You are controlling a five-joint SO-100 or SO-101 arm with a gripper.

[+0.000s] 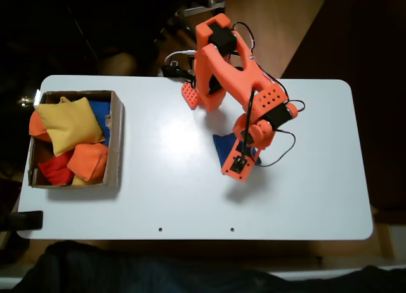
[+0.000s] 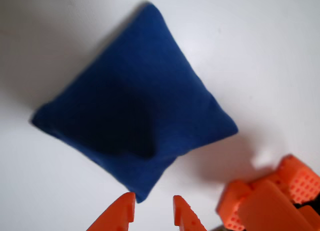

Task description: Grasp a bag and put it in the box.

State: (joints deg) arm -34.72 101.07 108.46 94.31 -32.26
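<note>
One soft, pillow-like blue bag (image 2: 135,96) lies flat on the table (image 1: 190,198); the gripper (image 2: 154,211), fingers slightly apart and empty, should pinch its near corner; fabric will sag.

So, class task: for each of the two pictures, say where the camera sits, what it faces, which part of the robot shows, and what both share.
Fixed view: above the white table, looking straight down; the whole orange arm shows, plus the cardboard box at the picture's left.
Wrist view: rides on the arm, looking down at the blue bag; the gripper tips enter from the bottom edge, slightly apart.
Shared: the blue bag on the white table.
</note>
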